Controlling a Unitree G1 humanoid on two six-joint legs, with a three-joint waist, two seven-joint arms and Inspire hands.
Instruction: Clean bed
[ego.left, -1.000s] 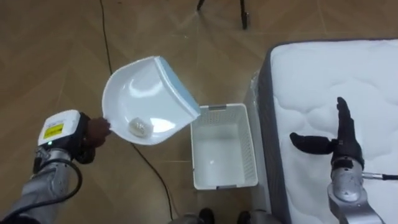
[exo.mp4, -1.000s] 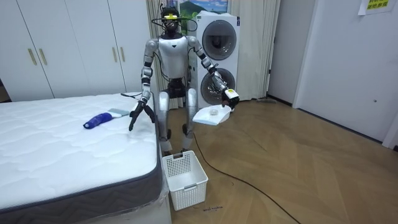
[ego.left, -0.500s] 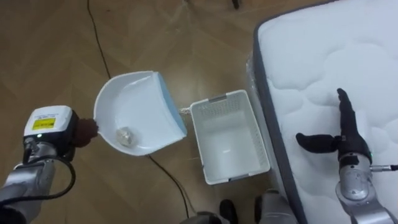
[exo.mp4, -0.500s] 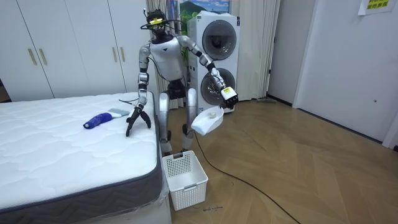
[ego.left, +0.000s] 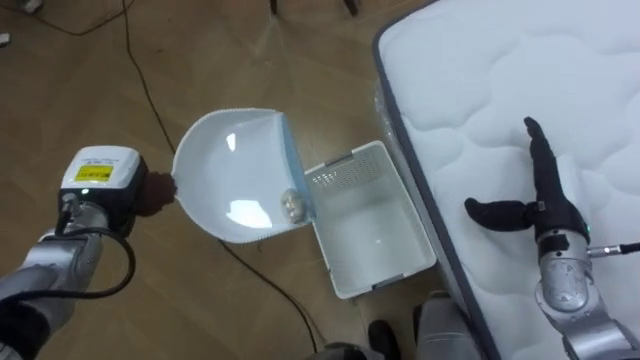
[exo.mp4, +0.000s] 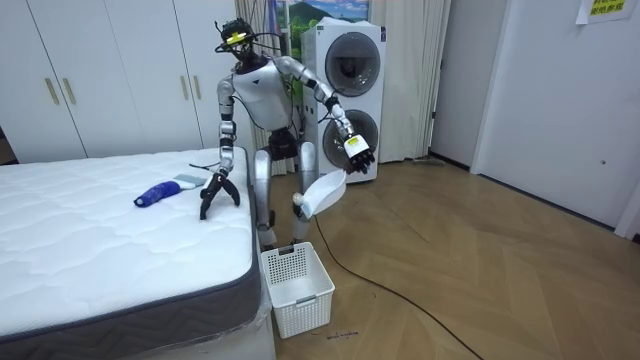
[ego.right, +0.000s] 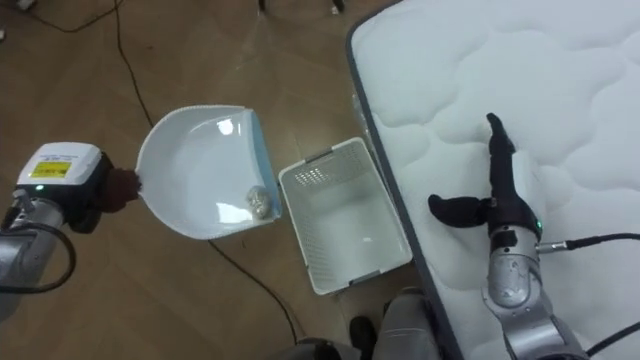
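White dustpan (ego.left: 235, 175) beside basket (ego.left: 424, 238); left hand (ego.left: 155, 190) grips handle, fingers half-hidden; right hand (ego.left: 545, 210) fingers straight.

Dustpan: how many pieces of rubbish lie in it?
1: a small crumpled lump lies at the blue lip of the dustpan, on the side toward the white basket. None seems hidden.

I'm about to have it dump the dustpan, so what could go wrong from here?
1. The paper wad sits at the dustpan lip, which seems to hang by the basket near rim, not its middle; it may land on the floor.
2. The left hand holds the dustpan well above the basket, so the light wad could bounce out.
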